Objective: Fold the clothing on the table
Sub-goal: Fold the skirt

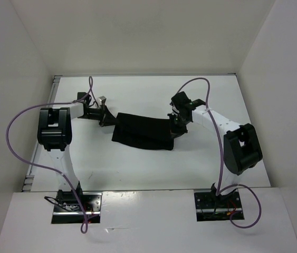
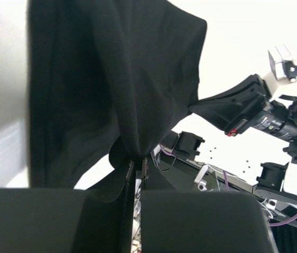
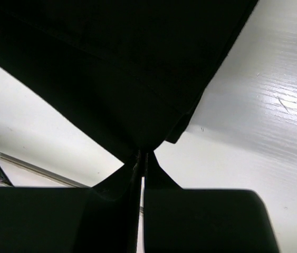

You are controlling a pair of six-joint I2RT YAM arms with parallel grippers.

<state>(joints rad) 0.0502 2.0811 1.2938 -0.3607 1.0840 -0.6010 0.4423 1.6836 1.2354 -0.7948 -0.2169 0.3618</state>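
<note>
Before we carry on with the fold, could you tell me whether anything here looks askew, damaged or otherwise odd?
Nothing stands out. The black clothing is held stretched between the left tool and the right tool, each pinching an edge, over the white table. No tear or snag shows.

White left arm [image 1: 66, 163] and right arm [image 1: 214, 119], bulky black joint housings [image 1: 55, 128], looping purple cables [image 1: 9, 128], metal base plates [image 1: 77, 207].

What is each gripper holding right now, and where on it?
Both hold the clothing: left gripper pinches its left end, right gripper its right end.
</note>
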